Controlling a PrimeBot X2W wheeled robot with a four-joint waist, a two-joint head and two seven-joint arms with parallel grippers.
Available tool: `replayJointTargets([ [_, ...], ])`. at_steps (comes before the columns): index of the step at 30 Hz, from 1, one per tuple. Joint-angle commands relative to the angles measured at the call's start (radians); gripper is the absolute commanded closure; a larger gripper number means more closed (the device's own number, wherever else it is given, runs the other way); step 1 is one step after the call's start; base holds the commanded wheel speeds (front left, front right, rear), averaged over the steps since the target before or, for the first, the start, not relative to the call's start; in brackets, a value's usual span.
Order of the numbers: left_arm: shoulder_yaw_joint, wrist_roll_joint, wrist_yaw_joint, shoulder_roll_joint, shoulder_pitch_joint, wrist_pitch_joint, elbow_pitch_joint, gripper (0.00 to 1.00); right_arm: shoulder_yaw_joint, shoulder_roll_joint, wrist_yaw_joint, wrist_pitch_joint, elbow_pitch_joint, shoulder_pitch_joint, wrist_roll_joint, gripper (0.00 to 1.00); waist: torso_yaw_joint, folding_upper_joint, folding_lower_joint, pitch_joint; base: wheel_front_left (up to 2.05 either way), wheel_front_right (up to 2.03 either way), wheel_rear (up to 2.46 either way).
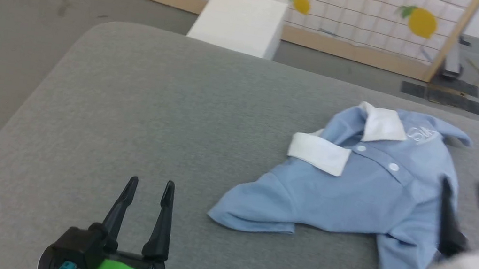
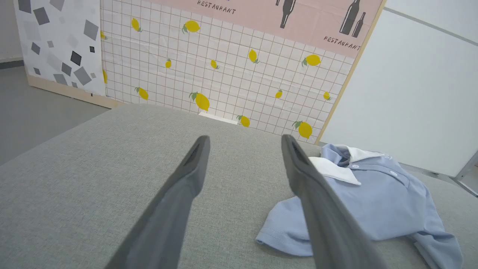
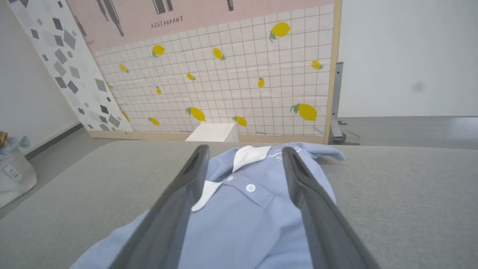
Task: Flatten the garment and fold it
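The garment (image 1: 354,194), a light blue polo shirt with a white collar, lies crumpled on the right half of the grey cushioned surface (image 1: 152,116). My right gripper (image 1: 464,187) hovers at the shirt's right edge, open and blurred, with nothing between its fingers. From the right wrist view the garment (image 3: 246,216) lies under and between the spread fingers (image 3: 186,186). My left gripper (image 1: 150,183) stands open at the lower left, apart from the shirt. In the left wrist view the garment (image 2: 381,201) lies to the right of the fingers (image 2: 302,175).
A white box (image 1: 241,21) stands on the floor beyond the surface's far edge. Behind it runs a lemon-patterned panel (image 1: 335,1) on a wooden frame. The left half of the grey surface lies bare. A pale bag (image 3: 15,172) sits on the floor at the left.
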Motion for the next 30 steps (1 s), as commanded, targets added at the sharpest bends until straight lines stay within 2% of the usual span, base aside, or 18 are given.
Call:
replayJointTargets([
  [1,0.007,0.013,-0.006,-0.002,0.017,-0.004,-0.004,0.00,-0.031,0.007,-0.001,-0.038,-0.025,0.048,-0.012,0.00,-0.049,-0.0001,0.0000,-0.004,0.00,0.00,0.00],
  [4,0.012,0.018,-0.010,-0.002,0.035,-0.004,-0.003,0.00,-0.077,0.010,-0.001,-0.144,-0.038,0.151,0.002,0.00,-0.068,-0.0001,0.0000,-0.005,0.00,0.00,0.00],
  [8,0.024,0.023,-0.005,-0.002,0.068,-0.004,-0.002,0.00,-0.102,0.011,-0.001,-0.270,0.029,0.266,0.077,0.00,-0.099,-0.0001,0.0000,-0.007,0.00,0.00,0.00],
  [13,0.033,0.059,-0.019,0.000,0.056,-0.004,0.005,0.00,-0.074,0.011,-0.001,-0.324,0.086,0.291,0.127,0.00,-0.129,-0.0001,0.0000,0.002,0.00,0.00,0.00],
  [17,-0.002,0.095,-0.051,0.025,-0.028,0.032,0.024,0.00,-0.060,0.011,-0.001,-0.340,0.101,0.276,0.135,0.00,-0.135,-0.0001,0.0000,0.011,0.00,0.00,0.00],
  [24,-0.076,0.127,-0.105,0.072,-0.290,0.348,0.117,0.00,-0.047,0.011,-0.001,-0.353,0.133,0.235,0.138,0.00,-0.124,-0.0001,0.0000,0.055,0.00,0.00,0.00],
  [30,-0.154,0.096,-0.138,0.086,-0.509,0.636,0.317,0.00,-0.011,0.011,-0.001,-0.356,0.142,0.202,0.134,0.00,-0.134,-0.0001,0.0000,0.105,0.00,0.00,0.00],
])
